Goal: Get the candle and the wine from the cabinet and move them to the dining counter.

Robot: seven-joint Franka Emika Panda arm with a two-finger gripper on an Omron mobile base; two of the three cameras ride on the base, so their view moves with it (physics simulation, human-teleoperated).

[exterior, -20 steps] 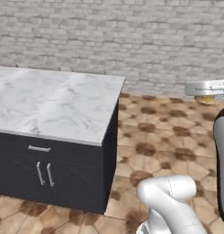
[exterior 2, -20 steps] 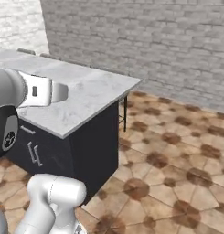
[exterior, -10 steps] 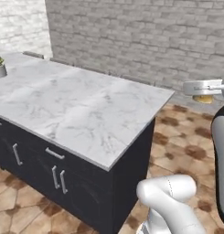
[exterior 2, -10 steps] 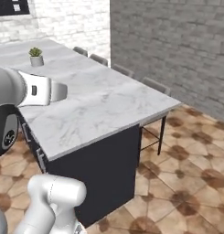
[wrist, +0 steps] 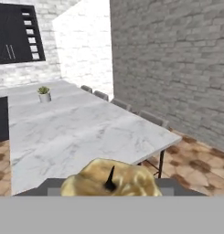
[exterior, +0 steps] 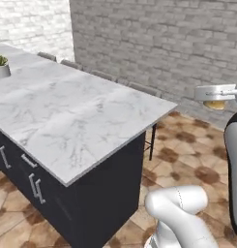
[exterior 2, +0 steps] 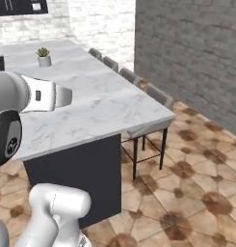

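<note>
My gripper (wrist: 111, 186) is shut on the candle (wrist: 109, 177), a lumpy golden-yellow piece with a short black wick that sits low in the hand view. From the left base view the gripper (exterior: 215, 98) hangs at the right edge, above the tiled floor, with the yellow candle (exterior: 215, 104) under its grey hand. The dining counter (exterior: 66, 121), a white grey-veined marble island on a dark base, stretches ahead and to the left (exterior 2: 105, 101) (wrist: 77, 132). The black cabinet (wrist: 15, 39) with silver handles hangs on the far brick wall. The wine is out of view.
A small potted plant (exterior: 1, 65) (exterior 2: 43, 56) stands on the far end of the island. Grey stools (exterior: 144, 89) (exterior 2: 158, 96) line its far side by the grey brick wall. Brown patterned floor tiles (exterior 2: 196, 173) lie open to the right of the island.
Both base views have swung, so the camera moved: the island now shows along its length, with the plant and stools in sight. The candle stays in my gripper.
</note>
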